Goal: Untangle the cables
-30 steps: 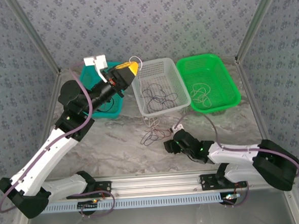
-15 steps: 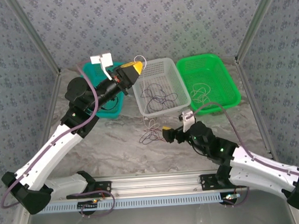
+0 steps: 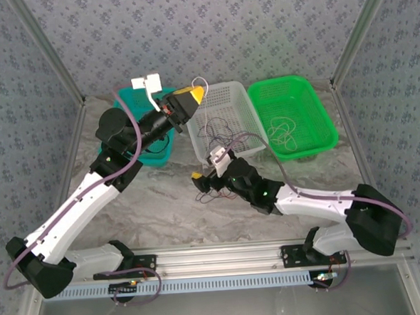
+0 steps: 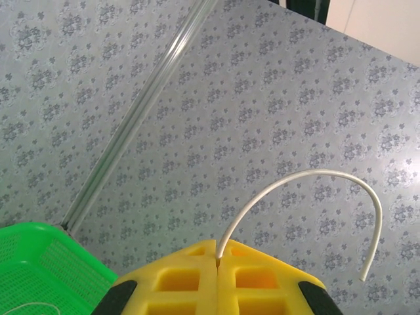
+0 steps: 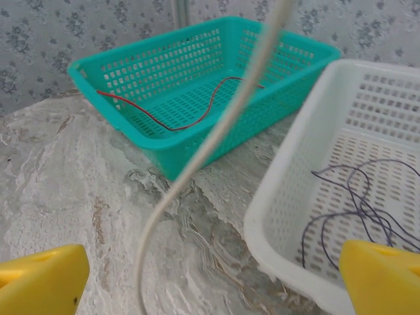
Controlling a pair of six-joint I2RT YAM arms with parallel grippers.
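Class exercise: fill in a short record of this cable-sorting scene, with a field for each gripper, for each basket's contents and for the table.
Left gripper: shut on a white cable, held raised
Right gripper: open, holding nothing
Teal basket: one red cable
White basket: dark cables
Green basket: pale cables
Table: small tangle of cables beside the right gripper

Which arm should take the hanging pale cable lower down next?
Right: the right gripper is open and low, the pale cable hanging between its fingers; the left gripper is shut on that cable's top end, raised.
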